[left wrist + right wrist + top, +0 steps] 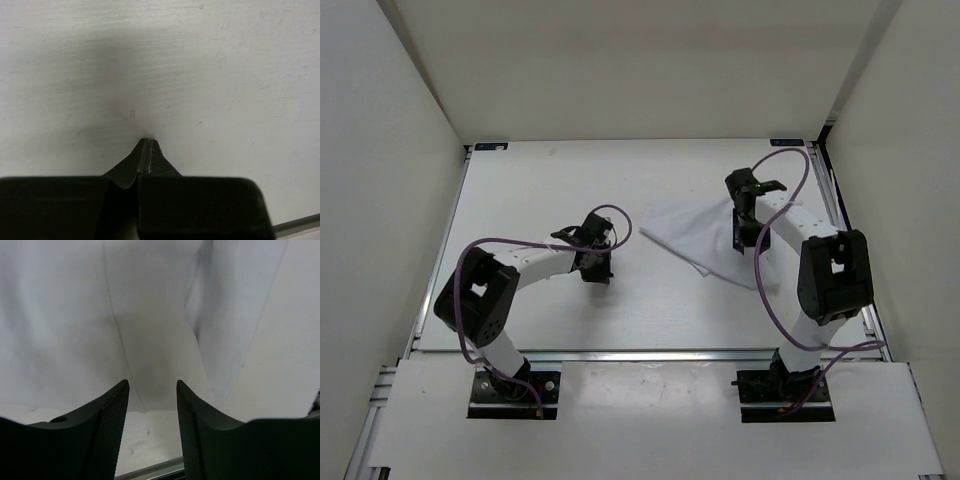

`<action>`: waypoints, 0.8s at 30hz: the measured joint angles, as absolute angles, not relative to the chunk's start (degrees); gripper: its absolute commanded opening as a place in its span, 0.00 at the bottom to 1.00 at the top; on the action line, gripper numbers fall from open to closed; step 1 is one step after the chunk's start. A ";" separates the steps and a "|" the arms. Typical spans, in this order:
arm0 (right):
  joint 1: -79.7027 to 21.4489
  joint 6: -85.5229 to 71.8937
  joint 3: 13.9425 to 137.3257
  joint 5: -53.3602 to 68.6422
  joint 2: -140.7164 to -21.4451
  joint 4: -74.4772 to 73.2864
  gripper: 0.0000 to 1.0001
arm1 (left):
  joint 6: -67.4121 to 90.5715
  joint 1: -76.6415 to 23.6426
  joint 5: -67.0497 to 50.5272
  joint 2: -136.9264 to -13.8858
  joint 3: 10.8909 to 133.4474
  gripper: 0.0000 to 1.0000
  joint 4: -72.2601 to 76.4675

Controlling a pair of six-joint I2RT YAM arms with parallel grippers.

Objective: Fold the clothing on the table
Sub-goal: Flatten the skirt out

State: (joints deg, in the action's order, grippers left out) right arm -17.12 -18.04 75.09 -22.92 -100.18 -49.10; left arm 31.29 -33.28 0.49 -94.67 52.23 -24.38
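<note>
- Off-white enclosure walls (380, 150) close in a matte white bench (520, 190). Both arm bases are bolted at the bench edge nearest the camera, on the near side of the clothing (705, 240).
- Left of the clothing and well apart from it, the left gripper (596, 265) hangs low over bare bench. Its jaws are pressed fully together on nothing. It looks parked there so that it stays out of the way while the other arm handles the fabric.
- The clothing lies limp and flat on the right half of the bench, with one corner pointing towards the left gripper. Its right-hand part is hidden under the right forearm. From the right wrist, a long crease and an overlapping flap cross the cloth. Whether that is a deliberate fold or just bunching, I cannot tell.
- Towards the near edge of the clothing the right gripper (752, 188) points down over the fabric. Its jaws stand wide with nothing between them and are not touching the cloth.
- That spot suits a pinch on the near hem, which could then be drawn over the far half. The thin fabric would probably sag and slide, so the pinch would need to go deep.
</note>
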 measured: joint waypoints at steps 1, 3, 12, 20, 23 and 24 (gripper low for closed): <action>-16.38 -18.37 73.12 -22.02 -100.18 -48.45 0.46 | 31.31 -33.08 0.47 -94.39 51.94 0.00 -24.40; -14.28 -19.03 70.22 -20.16 -100.18 -47.35 0.46 | 31.35 -32.95 0.32 -94.02 51.44 0.00 -24.38; -8.03 -19.90 65.69 -17.43 -100.18 -42.54 0.48 | 31.33 -32.51 -0.25 -93.43 50.81 0.00 -24.36; -5.93 -18.46 63.99 -15.31 -100.12 -38.37 0.50 | 31.33 -32.38 -0.73 -93.38 50.70 0.00 -24.38; -4.25 -17.26 62.76 -13.65 -99.55 -36.14 0.51 | 31.35 -32.38 -0.78 -93.36 50.59 0.00 -24.25; -3.51 -16.80 62.39 -12.86 -99.31 -35.38 0.50 | 31.38 -32.38 -0.80 -93.32 50.57 0.00 -24.21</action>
State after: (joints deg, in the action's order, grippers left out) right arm -3.51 -16.80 62.39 -12.86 -99.31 -35.38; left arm 31.38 -32.38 -0.80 -93.32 50.57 -24.21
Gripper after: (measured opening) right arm 0.506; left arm 0.021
